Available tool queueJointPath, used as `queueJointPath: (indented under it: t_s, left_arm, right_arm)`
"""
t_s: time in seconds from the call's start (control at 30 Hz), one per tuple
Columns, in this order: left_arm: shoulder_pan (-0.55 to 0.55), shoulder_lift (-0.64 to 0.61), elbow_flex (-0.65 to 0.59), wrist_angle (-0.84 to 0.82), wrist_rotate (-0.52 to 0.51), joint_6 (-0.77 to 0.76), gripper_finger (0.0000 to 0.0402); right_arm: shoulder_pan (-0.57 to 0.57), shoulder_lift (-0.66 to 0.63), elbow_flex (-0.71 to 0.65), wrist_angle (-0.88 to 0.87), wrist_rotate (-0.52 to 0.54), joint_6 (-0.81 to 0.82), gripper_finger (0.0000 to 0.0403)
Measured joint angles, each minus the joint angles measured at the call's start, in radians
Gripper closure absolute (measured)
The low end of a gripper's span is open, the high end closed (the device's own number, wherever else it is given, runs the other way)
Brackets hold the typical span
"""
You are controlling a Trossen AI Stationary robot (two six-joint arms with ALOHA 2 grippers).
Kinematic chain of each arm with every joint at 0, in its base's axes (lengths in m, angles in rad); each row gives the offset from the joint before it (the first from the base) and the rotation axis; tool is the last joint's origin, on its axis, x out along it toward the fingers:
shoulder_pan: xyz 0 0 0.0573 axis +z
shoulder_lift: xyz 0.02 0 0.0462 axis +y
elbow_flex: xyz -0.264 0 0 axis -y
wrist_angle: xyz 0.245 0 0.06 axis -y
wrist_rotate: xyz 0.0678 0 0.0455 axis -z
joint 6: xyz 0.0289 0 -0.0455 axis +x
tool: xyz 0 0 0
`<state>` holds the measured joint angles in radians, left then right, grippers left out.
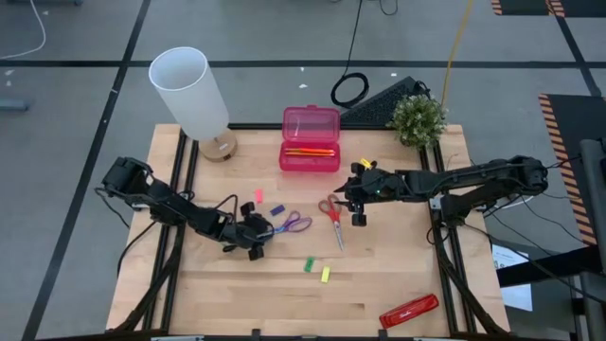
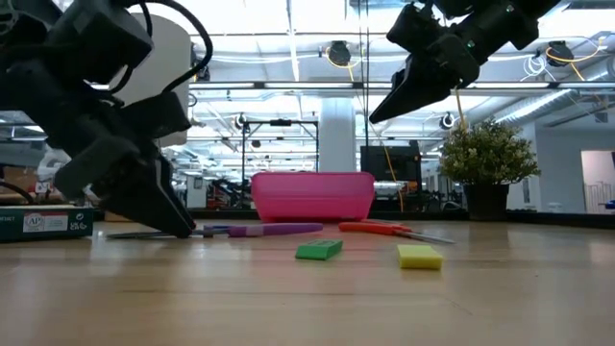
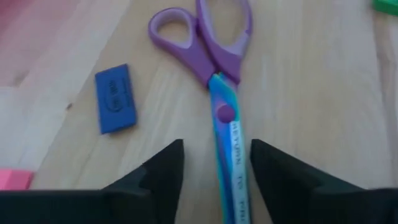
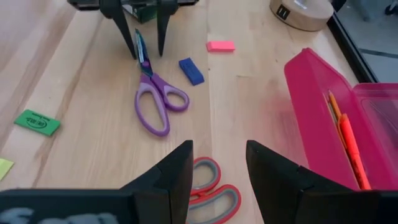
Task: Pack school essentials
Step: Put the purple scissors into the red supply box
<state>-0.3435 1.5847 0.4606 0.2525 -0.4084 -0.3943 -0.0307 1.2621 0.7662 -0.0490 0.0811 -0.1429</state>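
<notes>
Between the left pincer's open fingers lies the purple scissors' blade, seemingly untouched.

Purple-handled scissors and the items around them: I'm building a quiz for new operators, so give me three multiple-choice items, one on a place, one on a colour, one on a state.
1. Where are the purple-handled scissors?
A. in the pink case
B. on the table, blades between the left gripper's fingers
C. under the plant

2. What colour is the eraser beside them?
A. blue
B. white
C. black

3. What state is the right gripper in?
A. shut on the red-handled scissors
B. open, above the red-handled scissors
C. shut, empty

Answers: 1 B, the left gripper straddles the blades. 2 A, both wrist views show it blue. 3 B, its fingers stand apart, holding nothing.
</notes>
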Motion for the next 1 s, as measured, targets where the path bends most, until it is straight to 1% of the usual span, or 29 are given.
queueJointPath:
  t_s: [0.23, 0.47, 0.6, 0.73, 0.83, 1.0]
  left_arm:
    - [-0.006, 0.049, 0.003, 0.052, -0.002, 0.021, 0.0287]
    - [-0.006, 0.089, 0.004, 0.057, -0.007, 0.019, 0.0338]
    - [-0.006, 0.094, 0.004, 0.069, -0.015, 0.018, 0.0342]
    - [-0.006, 0.097, 0.001, 0.113, -0.029, 0.031, 0.0329]
    - [-0.006, 0.098, 0.000, 0.140, -0.036, 0.046, 0.0326]
    - [-0.005, 0.082, 0.000, 0.148, -0.036, 0.054, 0.0336]
  right_arm:
    - [0.000, 0.000, 0.000, 0.018, -0.002, 0.000, 0.0259]
    - [0.000, 0.000, 0.000, 0.022, -0.003, -0.004, 0.0259]
    - [0.000, 0.000, 0.000, 0.022, -0.003, -0.004, 0.0259]
    - [0.000, 0.000, 0.000, 0.022, -0.003, -0.004, 0.0259]
    - [0.000, 0.000, 0.000, 0.021, -0.003, -0.004, 0.0259]
    - [0.000, 0.000, 0.000, 0.018, -0.003, -0.004, 0.0259]
